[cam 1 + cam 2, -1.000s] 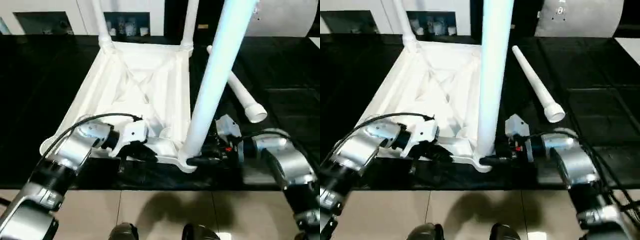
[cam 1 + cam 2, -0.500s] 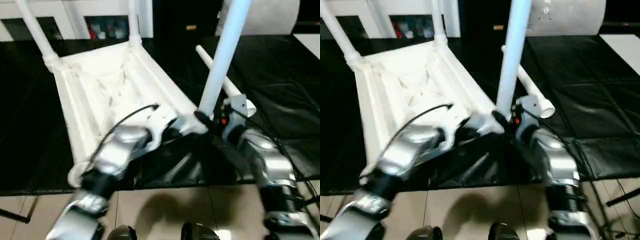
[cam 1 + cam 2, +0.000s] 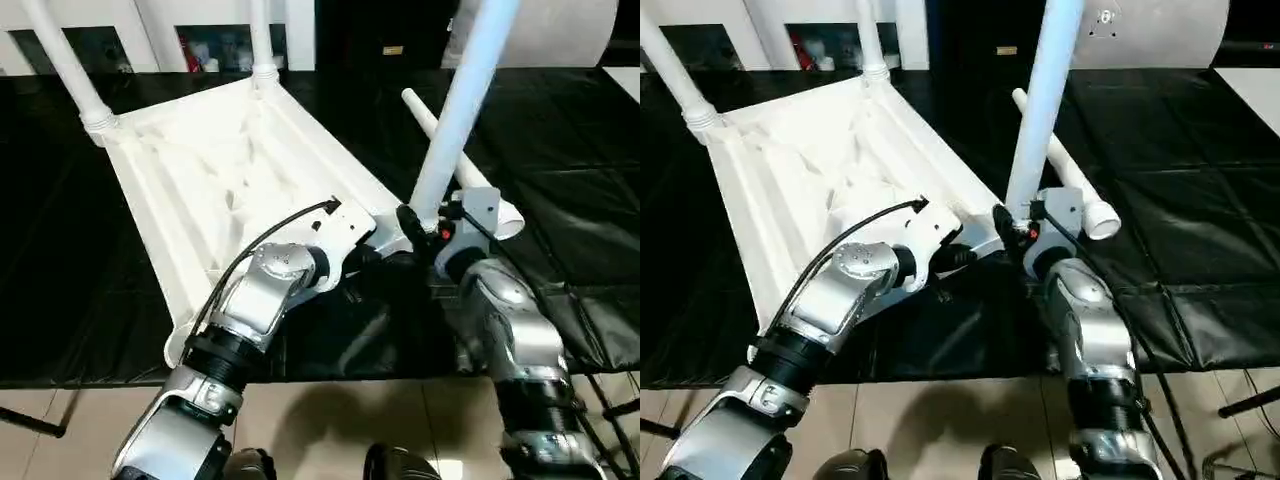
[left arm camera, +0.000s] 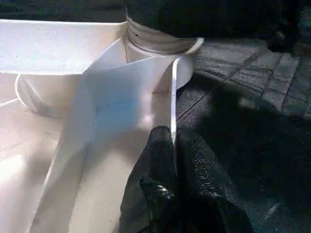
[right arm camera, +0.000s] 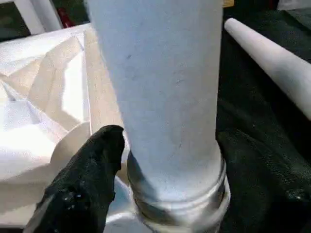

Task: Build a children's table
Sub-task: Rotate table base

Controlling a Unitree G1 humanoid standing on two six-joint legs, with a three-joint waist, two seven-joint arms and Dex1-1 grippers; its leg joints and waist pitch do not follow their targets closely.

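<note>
Upside down on the black-covered bench (image 3: 90, 290): the tabletop (image 3: 215, 180), ribbed underside up. Three legs seated so far, by the look of it: two at the far corners (image 3: 70, 75) (image 3: 258, 40), a third leg (image 3: 455, 125) upright in the near socket between the hands. One loose leg (image 3: 470, 180) lying on the cover just past that socket, on the right. One near socket at the left corner (image 3: 178, 345) seemingly empty. Roughly three quarters done; left to do, likely, the fourth leg and a flip upright.

Left hand (image 4: 167, 150) pinched together on a thin wall of the top, close beside the socket. Right hand (image 5: 165, 165) spread around the base of the third leg, one finger (image 5: 92, 165) alongside the collar; clamped or merely beside, impossible to tell.
</note>
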